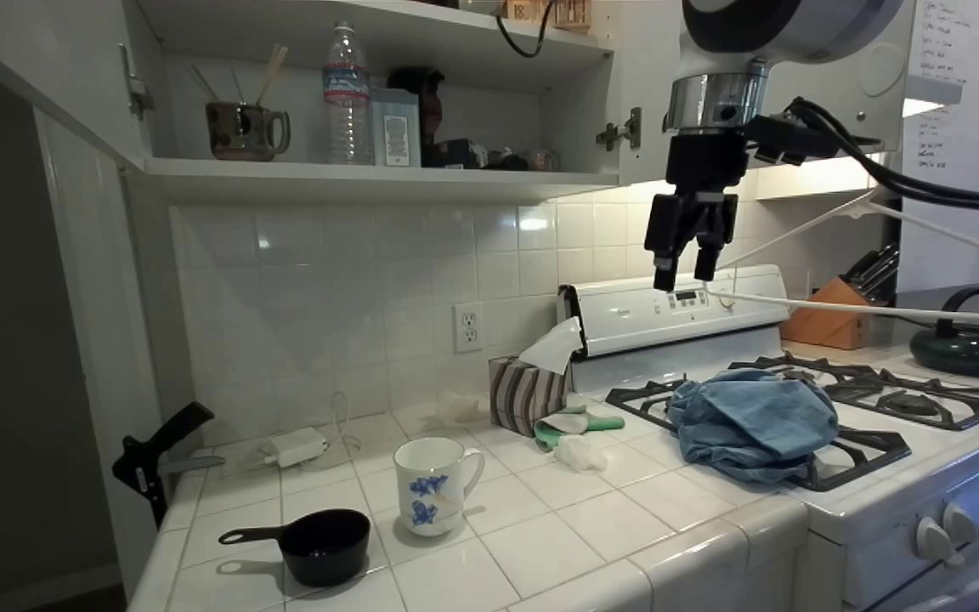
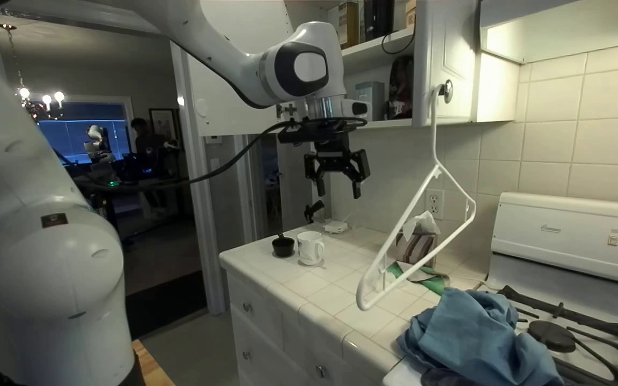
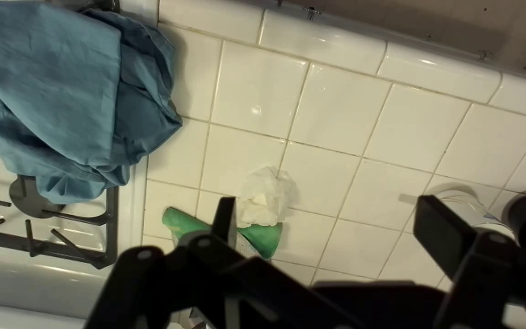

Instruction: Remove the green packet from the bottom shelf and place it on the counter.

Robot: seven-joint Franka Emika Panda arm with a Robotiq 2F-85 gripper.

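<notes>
The green packet (image 1: 397,127) looks like a dull grey-green, box-shaped pack with a pale label. It stands upright on the bottom shelf (image 1: 370,176), just right of the clear water bottle (image 1: 347,102) in an exterior view; it also shows, partly covered, in an exterior view (image 2: 372,100). My gripper (image 1: 683,276) is open and empty, pointing down. It hangs below shelf height, to the right of the shelf's open front and apart from the packet. In the wrist view the spread fingers (image 3: 327,210) are above the tiled counter (image 3: 327,178); the packet is out of that view.
A brown mug (image 1: 243,132) and dark items share the shelf. Open cabinet doors (image 2: 446,64) flank it; a white hanger (image 2: 421,187) hangs from one. The counter holds a white mug (image 1: 432,489), black pan (image 1: 325,548), tissue box (image 1: 528,395) and green cloth (image 1: 557,429). Blue cloth (image 1: 753,425) covers burners.
</notes>
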